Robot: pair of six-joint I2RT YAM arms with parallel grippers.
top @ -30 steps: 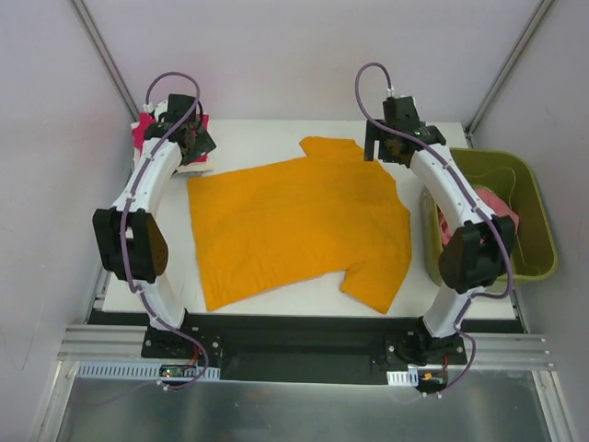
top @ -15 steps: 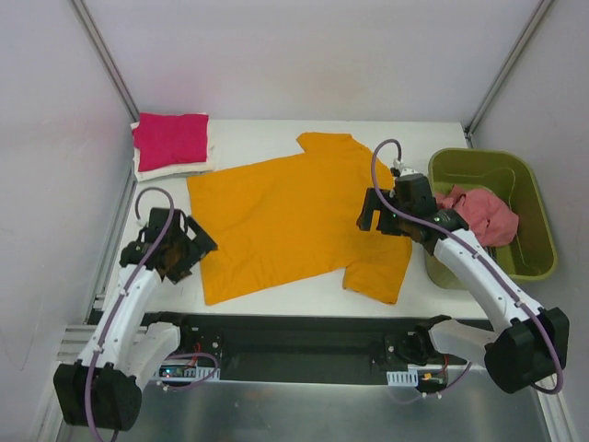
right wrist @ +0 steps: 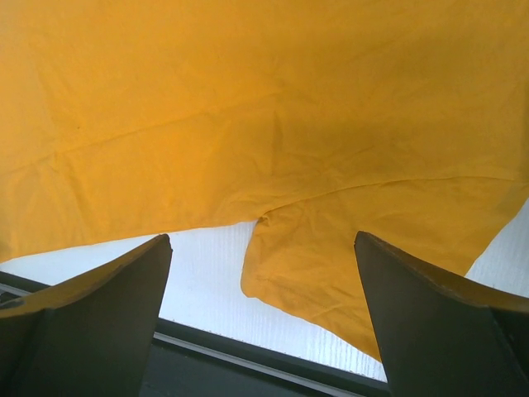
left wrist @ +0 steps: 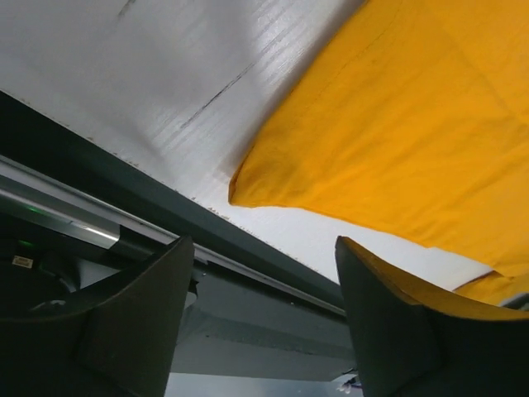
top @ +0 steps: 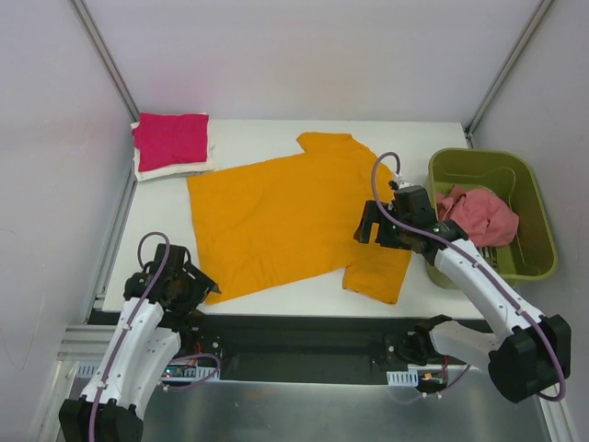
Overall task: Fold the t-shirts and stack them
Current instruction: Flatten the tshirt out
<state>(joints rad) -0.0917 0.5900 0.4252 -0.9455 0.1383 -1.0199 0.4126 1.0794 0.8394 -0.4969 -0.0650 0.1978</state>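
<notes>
Top view: high above near edge, looking down on whole worktop. Left wrist: close, low, on near-left corner of orange shirt at worktop edge. Right wrist: close above near sleeve. All share orange shirt

**2 white arms, black joints, purple cables**

The left arm and right arm wear glossy white, rounded link shells joined by bulky black housings. A thin purple cable loops off each wrist and runs along the links. A black base anchors each arm at the bottom of the frame. The left end effector and right end effector each carry 2 dark grey, wedge-shaped fingers with matte faces.
</notes>
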